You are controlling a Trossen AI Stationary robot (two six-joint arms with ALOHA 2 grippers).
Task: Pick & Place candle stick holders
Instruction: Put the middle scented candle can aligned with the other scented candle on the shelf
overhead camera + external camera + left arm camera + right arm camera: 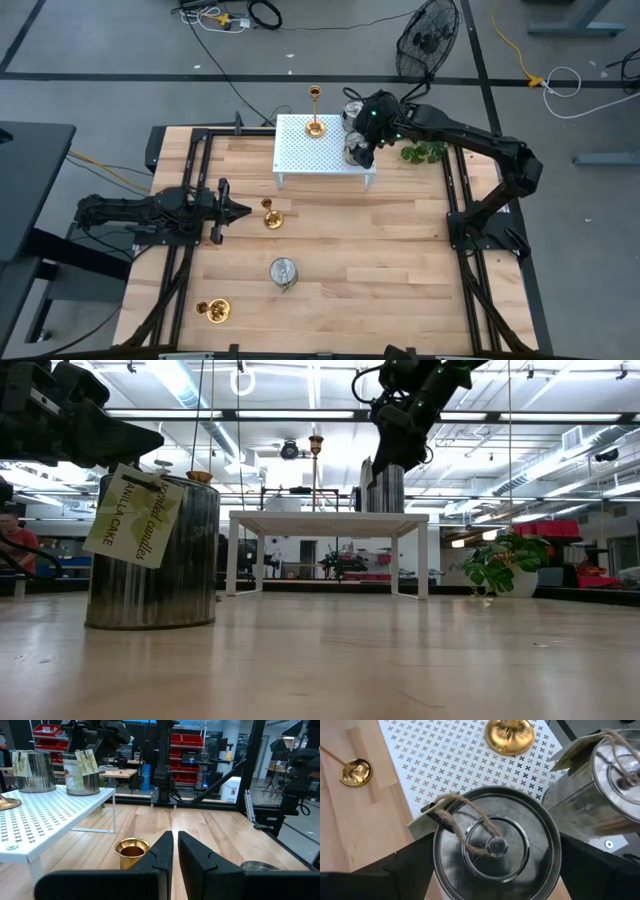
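From overhead, the right gripper covers most of the silver can on the rack's right edge, and the second can behind looks half-hidden too.

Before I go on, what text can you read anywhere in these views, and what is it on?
"ANILLA CAKE": paper tag on the silver can nearest the low camera; its first letter is cut off.
A cursive line above it on the same tag, perhaps "scented candles": not sure.
Tags on the two silver cans on the white rack: print too blurred to read.
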